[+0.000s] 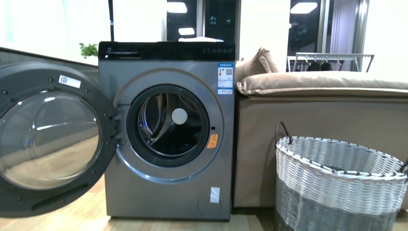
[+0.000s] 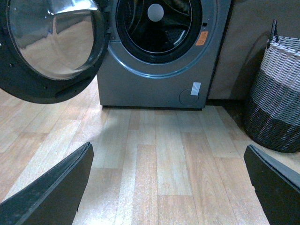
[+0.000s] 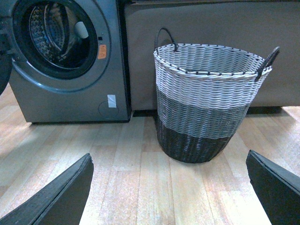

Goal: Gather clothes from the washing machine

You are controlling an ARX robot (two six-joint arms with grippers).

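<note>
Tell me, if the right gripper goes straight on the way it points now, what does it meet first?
Probably the woven basket, low on its dark band. The open right gripper has only bare wooden floor before that. Depth is unclear; it may touch the floor first.

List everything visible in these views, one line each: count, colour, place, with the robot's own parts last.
washing machine: one, grey with black control strip, left of the sofa
door: one, dark rim, glass centre, swung open leftward
basket: one, woven white, grey and black, on the floor before the sofa
sofa: one, beige, right of the machine
plant: one, green, background, above the door
floor: one, light wood, underneath everything
left gripper: one, black, open, above bare floor
right gripper: one, black, open, facing the basket
</note>
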